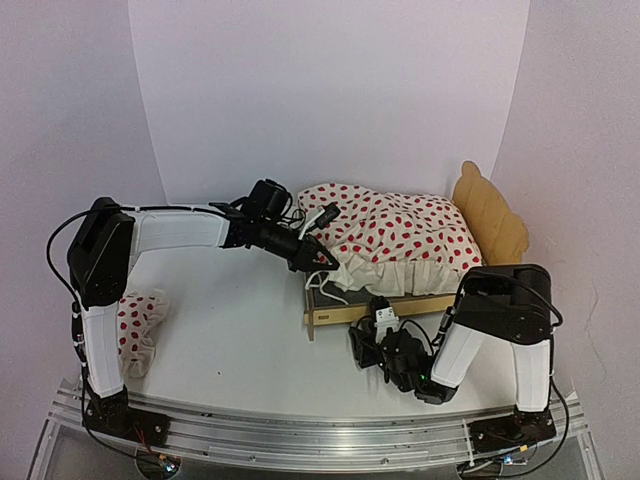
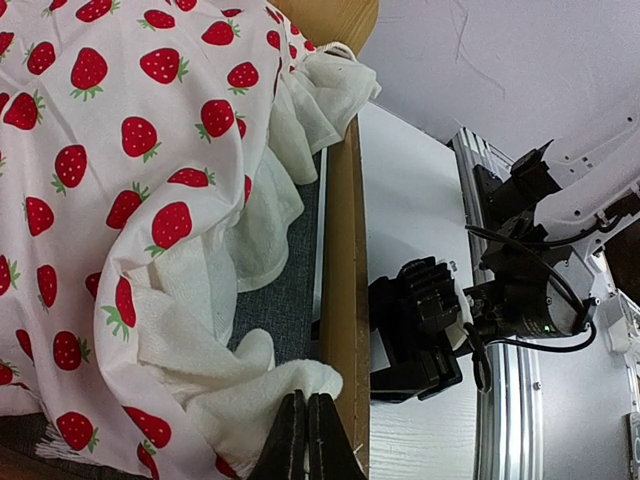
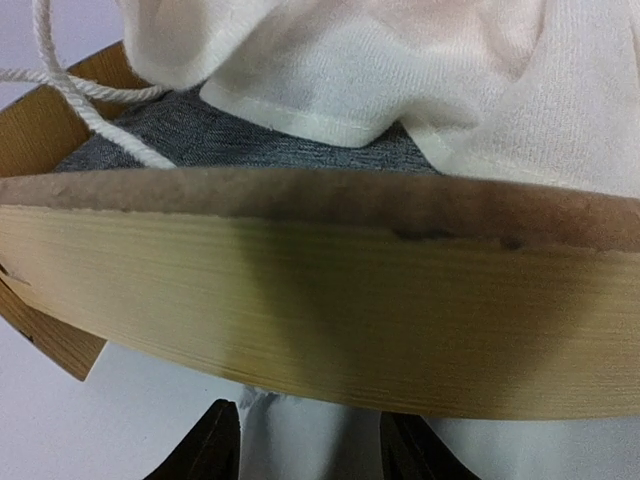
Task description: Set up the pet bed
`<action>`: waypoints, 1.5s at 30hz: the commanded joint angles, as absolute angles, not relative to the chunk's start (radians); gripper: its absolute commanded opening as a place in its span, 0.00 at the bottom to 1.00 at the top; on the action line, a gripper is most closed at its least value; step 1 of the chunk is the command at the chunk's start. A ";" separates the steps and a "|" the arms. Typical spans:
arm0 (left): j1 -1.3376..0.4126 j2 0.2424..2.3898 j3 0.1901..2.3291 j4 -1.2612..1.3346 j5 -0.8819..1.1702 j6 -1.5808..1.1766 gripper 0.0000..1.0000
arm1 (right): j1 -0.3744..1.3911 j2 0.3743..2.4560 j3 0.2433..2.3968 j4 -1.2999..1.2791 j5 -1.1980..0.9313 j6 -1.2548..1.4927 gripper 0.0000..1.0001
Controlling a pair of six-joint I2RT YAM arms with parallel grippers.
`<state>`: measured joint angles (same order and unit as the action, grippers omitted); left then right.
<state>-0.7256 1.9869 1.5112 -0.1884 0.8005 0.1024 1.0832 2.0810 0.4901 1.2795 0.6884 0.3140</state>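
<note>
- While both arms extend toward it, a small light plywood pet bed (image 1: 335, 317) sits on the white table (image 1: 240, 330), right of centre. Its scalloped headboard (image 1: 490, 212) stands at the far right end, and one long wooden rail (image 2: 343, 260) faces the arms.
- A cream cloth printed with red strawberries and edged in ruffles (image 1: 395, 232) is heaped over most of the bed, bunched rather than smooth.
- Along the near edge, a strip of the dark grey mattress pad (image 2: 285, 310) shows between the ruffle and the rail.
- The left gripper (image 2: 307, 440) comes in from the left to the cloth's near left corner. Its fingers are clenched fully together, with the tips against the cream ruffle. Whether any fabric is caught between them cannot be made out.
- The right gripper (image 3: 310, 452) sits low over the table just in front of the rail, pointing at it. Its two dark fingers stand apart with only bare tabletop between them, grasping nothing.
- A thin white cord (image 3: 65, 82) loops over the bed's left corner.
- A small cream pillow with red dots (image 1: 140, 325) lies on the table at the far left. It is beside the left arm's upright link and well apart from the bed.
</note>
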 commanded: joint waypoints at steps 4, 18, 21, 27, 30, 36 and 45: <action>-0.724 1.993 1.539 -0.132 0.808 0.077 0.00 | 1.079 2.139 0.562 1.421 0.745 0.329 0.48; -0.724 2.001 1.554 -0.129 0.807 0.069 0.00 | 1.044 2.109 0.496 1.419 0.720 0.401 0.00; -0.724 2.007 1.556 -0.110 0.807 0.063 0.00 | 1.047 2.033 0.408 1.379 0.666 0.424 0.00; -0.724 2.014 1.567 -0.125 0.821 0.096 0.31 | 1.060 1.698 0.314 0.847 0.448 0.485 0.00; -0.723 2.009 1.597 -0.194 0.849 0.164 0.51 | 1.063 1.538 0.327 0.527 0.309 0.472 0.00; -0.678 1.988 1.667 -0.402 0.946 0.310 0.71 | 1.066 1.316 0.389 0.052 0.069 0.388 0.00; -0.670 1.931 1.586 -0.579 0.808 0.673 0.62 | 1.065 1.262 0.666 -0.378 -0.179 0.128 0.00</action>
